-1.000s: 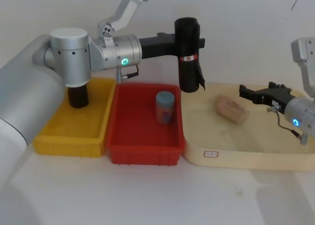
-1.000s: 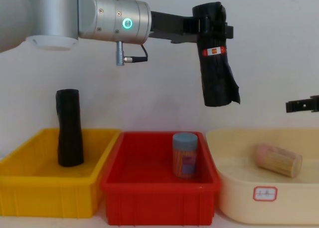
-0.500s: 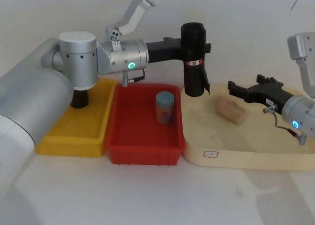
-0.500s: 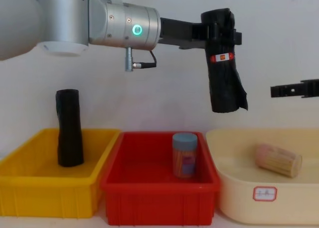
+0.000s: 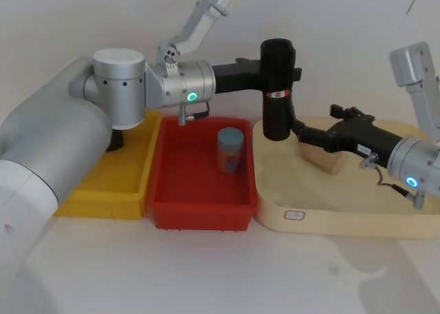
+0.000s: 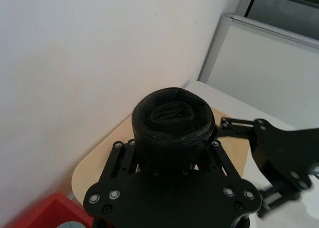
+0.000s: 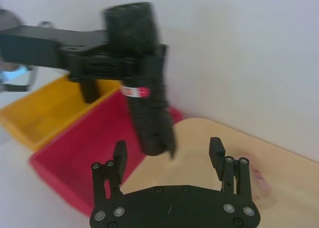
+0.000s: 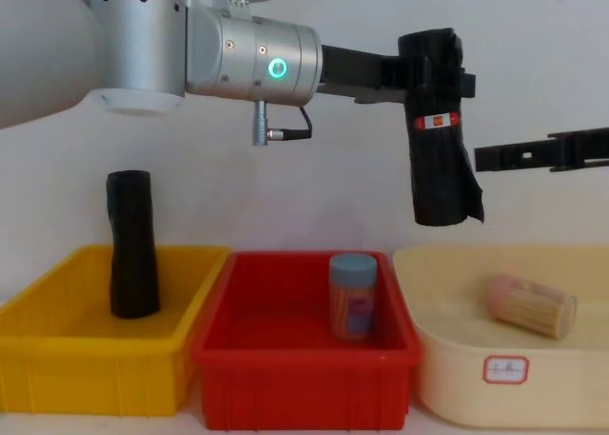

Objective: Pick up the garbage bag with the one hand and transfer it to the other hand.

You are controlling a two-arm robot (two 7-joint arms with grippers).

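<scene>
Black plastic garbage-bag roll with red-and-white band (image 5: 277, 111), upper centre of the head view, stays clenched in my green-lit left pincer (image 5: 280, 72). My blue-lit right pincer (image 7: 168, 148), spread wide, has advanced beside it: handover imminent.

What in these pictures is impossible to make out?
- Label print on the garbage bag: too small in head and chest views, blurred in right wrist view.
- Plain black roll: head view, mostly behind the left arm.
- Tan cylinder: head view, partly behind the right gripper.
- Whether that open gripper touches the bag the left gripper holds: they overlap in head view.
</scene>
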